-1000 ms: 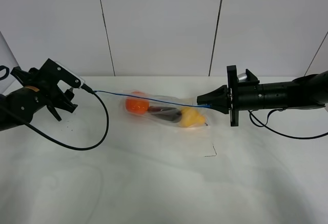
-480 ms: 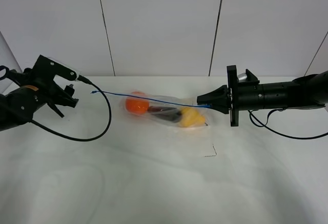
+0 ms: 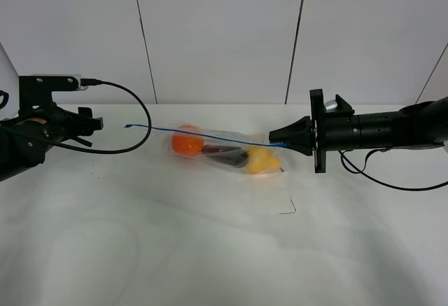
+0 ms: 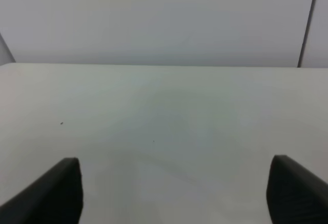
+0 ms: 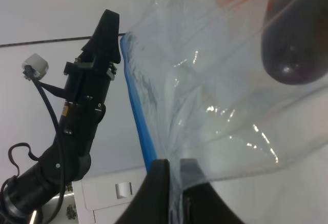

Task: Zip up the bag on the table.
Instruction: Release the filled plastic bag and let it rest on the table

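The clear crinkly bag (image 3: 225, 154) lies on the white table (image 3: 210, 250), with an orange fruit (image 3: 187, 143), a dark item and a yellow item inside. Its thin blue zipper strip (image 3: 203, 135) is stretched out; its left end hangs free. My right gripper (image 3: 283, 140) is shut on the bag's right end; in the right wrist view the fingers (image 5: 159, 183) pinch the plastic beside the blue strip (image 5: 137, 116). My left gripper (image 3: 89, 125) is well left of the strip's end. It is open and empty (image 4: 175, 161) over bare table (image 4: 164, 111).
A black cable (image 3: 129, 120) loops from the left arm above the table. Another cable (image 3: 392, 180) hangs under the right arm. A small dark mark (image 3: 288, 208) lies in front of the bag. White wall panels (image 3: 217, 33) stand behind the table.
The left arm has turned away from the strip's left end, and its cable has lifted. The bag and the right gripper have not moved.
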Motion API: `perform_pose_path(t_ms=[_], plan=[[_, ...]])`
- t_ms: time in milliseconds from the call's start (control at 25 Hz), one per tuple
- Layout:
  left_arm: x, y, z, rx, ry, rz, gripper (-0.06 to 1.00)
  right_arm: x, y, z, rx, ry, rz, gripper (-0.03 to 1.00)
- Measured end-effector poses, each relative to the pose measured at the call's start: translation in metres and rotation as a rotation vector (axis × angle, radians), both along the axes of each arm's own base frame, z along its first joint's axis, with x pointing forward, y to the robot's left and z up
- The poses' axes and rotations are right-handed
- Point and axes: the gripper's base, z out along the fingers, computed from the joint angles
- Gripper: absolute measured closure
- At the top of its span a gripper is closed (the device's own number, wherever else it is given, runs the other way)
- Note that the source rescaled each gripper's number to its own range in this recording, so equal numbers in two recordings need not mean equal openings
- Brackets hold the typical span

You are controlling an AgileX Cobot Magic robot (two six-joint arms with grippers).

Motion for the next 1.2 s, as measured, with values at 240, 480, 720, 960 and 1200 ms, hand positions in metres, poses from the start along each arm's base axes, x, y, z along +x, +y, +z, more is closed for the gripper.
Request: perform_pose_path(t_ms=[240, 480, 720, 960, 1200], plan=[[0.0, 0.0, 0.0, 0.002, 0.004, -0.002, 0.01, 0.0, 0.0, 0.0, 0.0, 0.002, -0.001, 0.97], [-0.001, -0.008, 0.005, 0.076, 0.25, -0.153, 0.01, 0.0, 0.0, 0.0, 0.001, 0.002, 0.0, 0.97], [0.001, -0.007, 0.019, -0.154, 0.599, -0.282, 0.01, 0.0, 0.0, 0.0, 0.002, 0.005, -0.001, 0.97], [-0.001, 0.004, 0.035, -0.303, 0.825, -0.229, 0.01, 0.0, 0.0, 0.0, 0.003, 0.01, -0.003, 0.97], [0.0, 0.014, 0.048, -0.257, 0.91, -0.132, 0.01, 0.0, 0.0, 0.0, 0.003, 0.01, -0.003, 0.97]])
